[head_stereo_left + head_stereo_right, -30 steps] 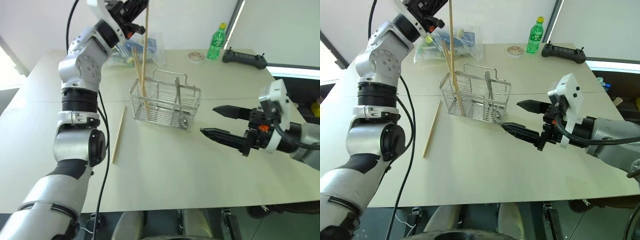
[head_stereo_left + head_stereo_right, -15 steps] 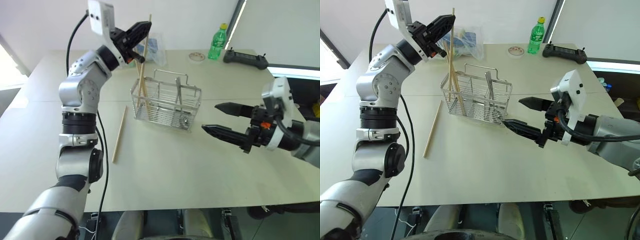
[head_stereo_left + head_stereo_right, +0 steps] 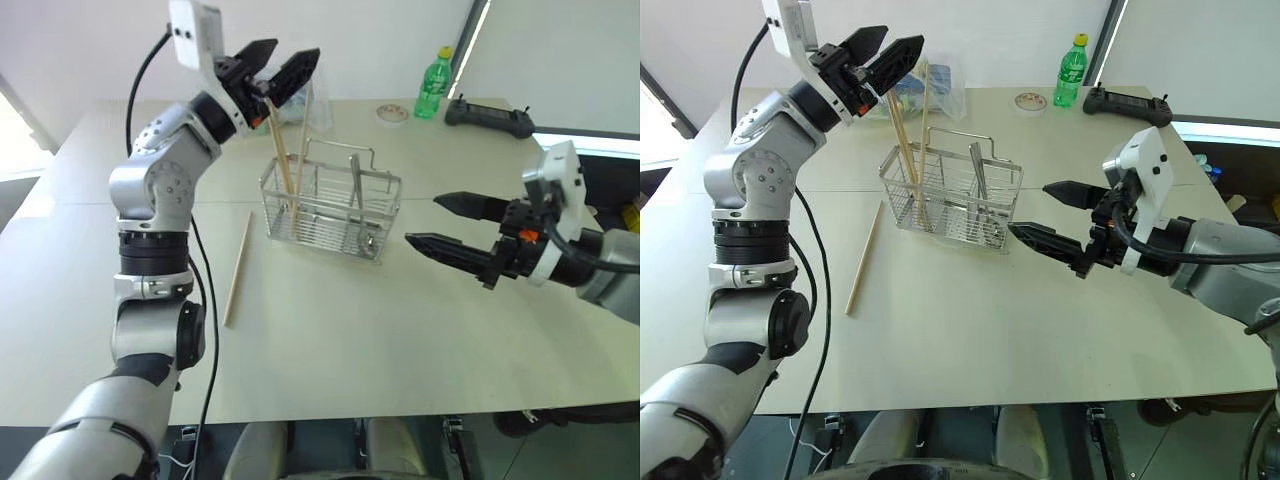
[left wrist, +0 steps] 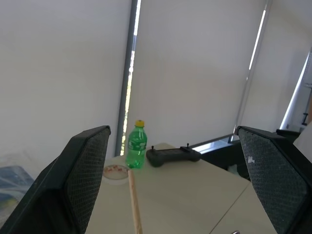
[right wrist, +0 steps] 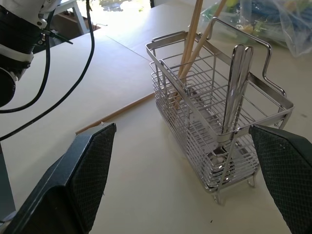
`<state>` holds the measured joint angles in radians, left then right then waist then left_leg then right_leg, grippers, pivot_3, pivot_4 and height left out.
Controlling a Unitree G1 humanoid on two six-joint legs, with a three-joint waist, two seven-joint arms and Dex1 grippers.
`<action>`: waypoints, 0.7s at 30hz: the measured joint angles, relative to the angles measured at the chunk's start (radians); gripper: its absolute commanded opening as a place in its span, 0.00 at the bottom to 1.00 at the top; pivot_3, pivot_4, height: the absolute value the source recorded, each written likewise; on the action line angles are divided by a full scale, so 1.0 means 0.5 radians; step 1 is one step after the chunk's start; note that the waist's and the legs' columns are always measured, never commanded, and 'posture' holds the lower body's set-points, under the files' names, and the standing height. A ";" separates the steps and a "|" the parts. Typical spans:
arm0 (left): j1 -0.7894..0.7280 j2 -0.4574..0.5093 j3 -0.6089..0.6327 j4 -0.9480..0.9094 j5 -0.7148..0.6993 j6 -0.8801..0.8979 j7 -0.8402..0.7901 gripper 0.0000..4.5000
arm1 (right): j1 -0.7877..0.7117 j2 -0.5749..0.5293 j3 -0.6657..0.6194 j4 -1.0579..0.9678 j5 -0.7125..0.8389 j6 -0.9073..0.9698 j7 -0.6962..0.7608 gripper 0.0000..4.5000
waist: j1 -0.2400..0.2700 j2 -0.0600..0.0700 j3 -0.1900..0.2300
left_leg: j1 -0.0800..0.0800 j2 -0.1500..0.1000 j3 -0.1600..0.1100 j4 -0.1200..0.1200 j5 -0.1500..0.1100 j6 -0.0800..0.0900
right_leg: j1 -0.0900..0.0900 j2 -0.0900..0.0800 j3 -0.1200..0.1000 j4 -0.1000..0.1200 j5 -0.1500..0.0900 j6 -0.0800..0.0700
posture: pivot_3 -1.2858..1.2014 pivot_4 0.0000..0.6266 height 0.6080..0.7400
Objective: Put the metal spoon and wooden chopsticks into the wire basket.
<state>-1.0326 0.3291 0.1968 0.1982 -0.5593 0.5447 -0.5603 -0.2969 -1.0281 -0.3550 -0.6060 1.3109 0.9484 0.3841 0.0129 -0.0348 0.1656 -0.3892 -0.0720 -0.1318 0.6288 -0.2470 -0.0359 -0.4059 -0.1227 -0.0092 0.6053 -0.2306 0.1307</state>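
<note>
The wire basket [image 3: 331, 210] is a rectangular rack of thin, shiny silver wire with inner dividers and a looped wire handle on top, standing near the middle of the smooth, pale beige table [image 3: 400, 330]. Three of the wooden chopsticks [image 3: 285, 150], plain, straight, light-tan sticks, stand upright and slightly crossed in the basket's left compartment, their tips rising above its rim. A fourth chopstick [image 3: 238, 267] lies flat on the table just left of the basket. The metal spoon [image 5: 235, 85], polished silver with a thin straight handle, stands in the basket's right end with its bowl down. The left gripper [image 3: 278, 72] hangs above the chopsticks' tops with its black, mesh-textured fingers spread and released, holding nothing. The right gripper [image 3: 448, 222] hovers right of the basket, fingers likewise spread and empty. At the far edge stand a green plastic bottle [image 3: 433, 84] with a yellow cap, its label unreadable, a black controller [image 3: 488, 114], a small round tape roll [image 3: 392, 114] and a clear crinkled plastic bag [image 3: 940, 85].
</note>
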 measured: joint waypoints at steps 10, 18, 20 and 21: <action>-0.395 0.566 0.190 -0.071 -0.148 0.808 0.362 0.98 | 0.017 0.043 0.014 0.001 -0.030 0.000 0.027 1.00 | -0.009 0.010 -0.004 | 0.005 0.000 0.001 -0.003 -0.001 0.001 | 0.002 0.004 0.001 0.000 0.000 0.001 | 0.52 0.24 0.71; -0.078 0.538 0.173 0.158 0.181 1.578 0.921 0.98 | 0.044 0.088 0.030 0.000 -0.068 -0.001 0.031 1.00 | -0.001 0.006 -0.001 | 0.008 0.000 -0.002 0.001 0.000 -0.001 | 0.001 0.006 0.002 0.012 -0.001 0.001 | 0.52 0.24 0.71; -0.016 0.478 0.163 0.156 0.204 1.668 0.949 0.98 | 0.041 0.105 0.059 0.000 -0.077 -0.001 0.032 1.00 | 0.002 0.005 -0.001 | 0.005 0.000 -0.003 0.001 0.001 -0.002 | -0.001 0.006 0.002 0.011 0.000 0.000 | 0.52 0.24 0.71; 0.000 0.457 0.159 0.148 0.213 1.698 0.951 0.98 | 0.041 0.114 0.069 0.000 -0.082 -0.001 0.032 1.00 | 0.001 0.005 -0.001 | 0.003 0.000 -0.003 0.000 0.001 -0.002 | -0.003 0.006 0.002 0.011 0.000 0.000 | 0.52 0.24 0.71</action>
<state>-1.0325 0.5575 0.2764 0.2720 -0.4527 1.3936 -0.0848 -0.2763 -0.9708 -0.3203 -0.6060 1.2701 0.9481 0.4000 0.0137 -0.0322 0.1651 -0.3877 -0.0722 -0.1333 0.6291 -0.2466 -0.0368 -0.4074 -0.1199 -0.0083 0.6106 -0.2308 0.1308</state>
